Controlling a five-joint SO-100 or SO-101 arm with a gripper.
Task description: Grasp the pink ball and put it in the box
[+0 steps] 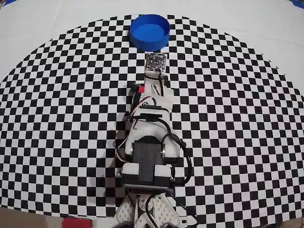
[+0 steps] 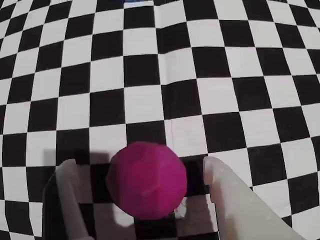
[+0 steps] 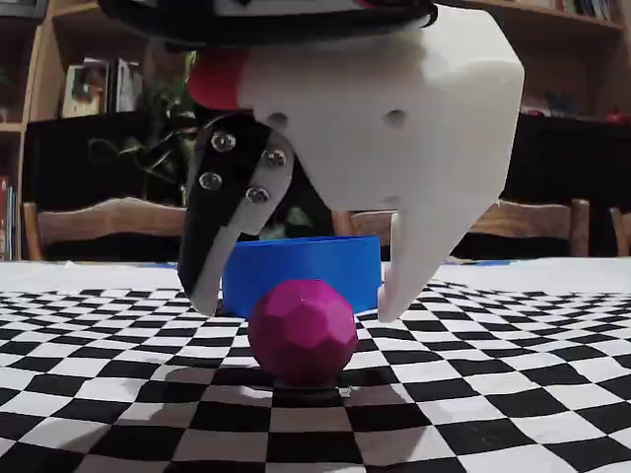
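Observation:
The pink ball [image 2: 147, 179] rests on the checkered cloth between the two fingers of my gripper [image 2: 140, 164]. The jaws stand open, with a gap on each side of the ball. In the fixed view the gripper [image 3: 296, 305] hangs just over the ball [image 3: 302, 330], its fingertips [image 3: 202, 296] reaching down to about the ball's upper half. The blue box [image 3: 296, 261] stands right behind the ball. In the overhead view the box [image 1: 149, 46] sits at the far top of the cloth, just beyond the arm's wrist [image 1: 156, 61]; the ball is hidden under the arm there.
The checkered cloth [image 1: 237, 118] covers the table around the arm [image 1: 149, 123]. Plain white table surface [image 1: 266, 23] lies past the cloth's curved edge. Chairs and shelves [image 3: 89, 222] stand well behind the table.

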